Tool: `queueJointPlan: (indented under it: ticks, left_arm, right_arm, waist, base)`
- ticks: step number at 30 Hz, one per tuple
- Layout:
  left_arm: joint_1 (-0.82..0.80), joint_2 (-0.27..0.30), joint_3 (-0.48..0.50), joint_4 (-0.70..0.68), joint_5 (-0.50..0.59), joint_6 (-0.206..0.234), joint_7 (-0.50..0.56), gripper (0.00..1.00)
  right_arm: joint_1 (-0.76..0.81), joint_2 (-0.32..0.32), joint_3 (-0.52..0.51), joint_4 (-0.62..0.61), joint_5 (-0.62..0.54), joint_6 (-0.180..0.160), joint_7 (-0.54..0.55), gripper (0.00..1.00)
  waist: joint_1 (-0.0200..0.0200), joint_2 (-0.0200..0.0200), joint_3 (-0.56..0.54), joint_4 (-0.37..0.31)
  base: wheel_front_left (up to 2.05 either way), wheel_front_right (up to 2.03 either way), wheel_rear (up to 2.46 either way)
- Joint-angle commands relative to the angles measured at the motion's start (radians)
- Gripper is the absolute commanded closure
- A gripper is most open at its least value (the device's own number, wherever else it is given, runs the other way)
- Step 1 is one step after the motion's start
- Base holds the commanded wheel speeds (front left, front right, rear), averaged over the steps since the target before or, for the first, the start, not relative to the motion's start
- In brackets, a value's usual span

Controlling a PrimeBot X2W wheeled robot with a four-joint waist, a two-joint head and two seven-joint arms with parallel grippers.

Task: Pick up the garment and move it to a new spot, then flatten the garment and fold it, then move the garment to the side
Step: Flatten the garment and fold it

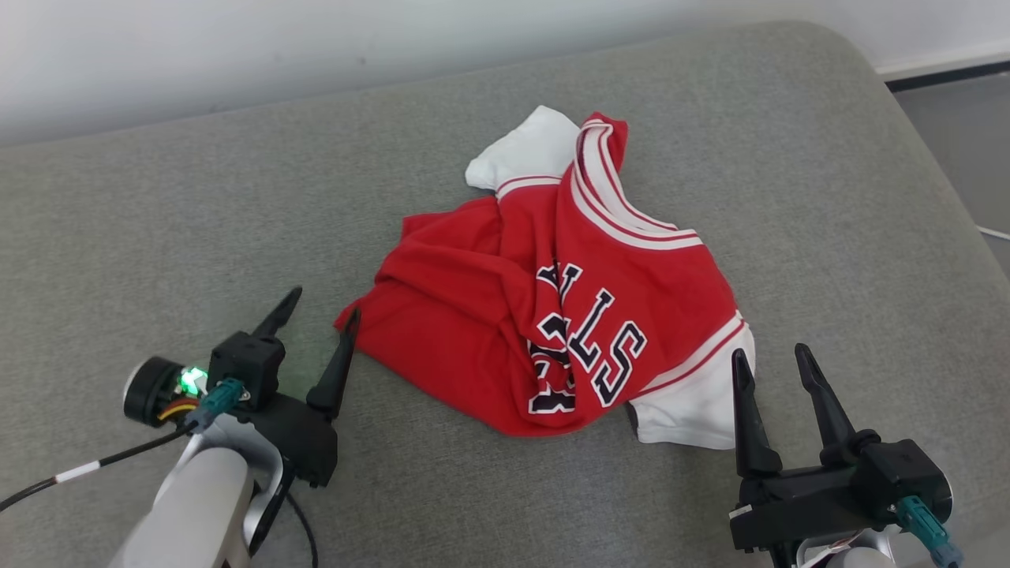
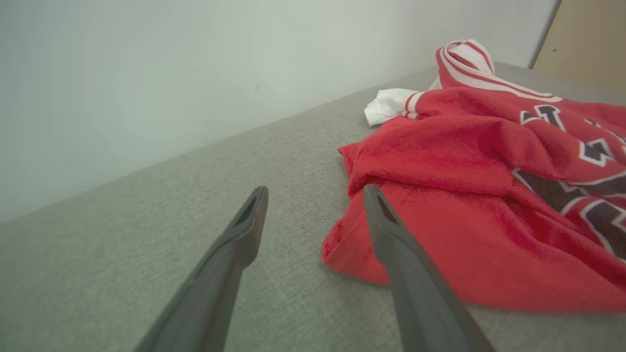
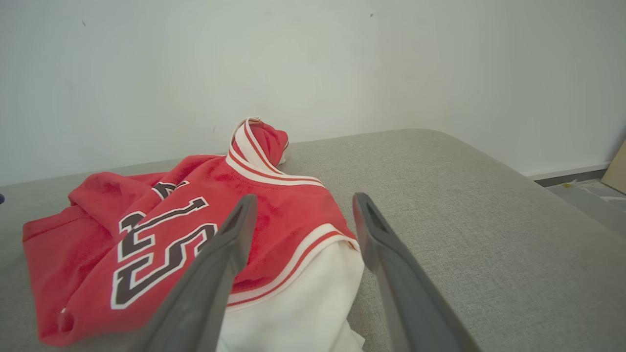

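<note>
Head view: the garment [image 1: 552,315] - a red jersey with white sleeves, white-and-red striped trim and dark, white-edged lettering - lies crumpled near the middle of the grey fabric-covered worktop [image 1: 828,197], nearer the right claw's side. It is not flat; folds run across the red body and the striped collar stands up at the far end, pointing toward the pale wall [image 1: 237,47]. Its long axis runs on a diagonal, from one white sleeve beside the collar at the far end to the other white sleeve at the near right. A red corner of the hem sticks out sideways toward the left. The lettering lies turned on its side along that same diagonal. The left claw [image 1: 324,302] sits at the lower left, fingers spread wide with nothing gripped between them; its inner fingertip is right at the red hem corner, though I cannot tell whether it touches. In the left wrist view the left claw [image 2: 315,189] frames bare grey fabric and the red hem corner, which reaches in past its right-hand finger. The right claw [image 1: 770,352] stands at the lower right, also wide apart and empty, its inner fingertip over the edge of the near white sleeve. The right wrist view looks between the right claw's [image 3: 304,197] fingers onto the garment [image 3: 288,215] - the sleeve closest, the collar farthest.
</note>
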Motion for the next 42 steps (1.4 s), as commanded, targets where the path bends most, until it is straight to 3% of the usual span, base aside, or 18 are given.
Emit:
queueJointPlan:
  ticks: [1,11,12,13,16,21,29,37,42]
  left_arm:
    - [-0.005,0.005,-0.006,0.013,-0.012,0.002,-0.003,0.00]
    - [-0.070,-0.002,-0.128,0.191,-0.115,0.002,-0.003,0.00]
    - [-0.077,-0.008,-0.143,0.211,-0.134,0.002,-0.003,0.53]
    - [-0.084,-0.013,-0.162,0.226,-0.148,0.002,-0.001,1.00]
    - [-0.103,-0.016,-0.201,0.246,-0.184,0.002,-0.002,1.00]
    - [-0.093,-0.014,-0.157,0.178,-0.171,0.003,-0.003,1.00]
    - [0.132,-0.001,-0.015,-0.098,-0.107,0.094,-0.003,1.00]
    - [0.400,0.016,-0.025,-0.312,-0.101,0.170,0.015,1.00]
    - [0.527,0.008,-0.032,-0.367,-0.138,0.203,0.039,1.00]
  right_arm:
    - [-0.007,0.005,0.003,0.001,-0.002,-0.002,0.000,0.00]
    - [-0.013,0.007,0.012,0.008,0.001,-0.002,0.000,0.00]
    - [-0.012,0.007,0.012,0.008,0.001,-0.002,0.000,0.00]
    - [-0.012,0.007,0.013,0.008,0.001,-0.002,0.000,0.00]
    - [-0.005,0.007,0.006,0.005,-0.003,-0.002,0.000,0.00]
    - [0.018,0.007,-0.009,0.001,-0.006,-0.002,0.000,0.00]
    - [0.054,0.007,-0.017,0.017,0.021,-0.002,0.000,0.00]
    - [0.072,0.006,-0.038,0.025,0.030,-0.002,0.000,0.00]
    - [0.075,0.007,-0.033,0.030,0.033,-0.002,0.000,0.00]
  waist:
    - [-0.0002,-0.0001,0.017,-0.025]
    - [-0.0002,-0.0001,0.014,-0.041]
    - [-0.0002,-0.0001,0.013,-0.042]
    - [-0.0002,-0.0001,0.010,-0.042]
    - [-0.0002,-0.0001,0.000,-0.035]
    - [-0.0002,-0.0001,-0.035,0.003]
    - [-0.0002,-0.0001,-0.108,0.129]
    - [-0.0002,-0.0001,-0.138,0.251]
    - [-0.0002,-0.0001,-0.146,0.293]
  base:
    - [0.00,0.00,0.00]
    - [0.00,0.00,0.00]
    - [0.00,0.00,0.00]
    - [0.00,0.00,0.00]
    - [0.00,0.00,0.00]
    - [0.00,0.00,0.00]
    - [0.00,0.00,0.00]
    - [0.00,0.00,0.00]
    - [0.00,0.00,0.00]
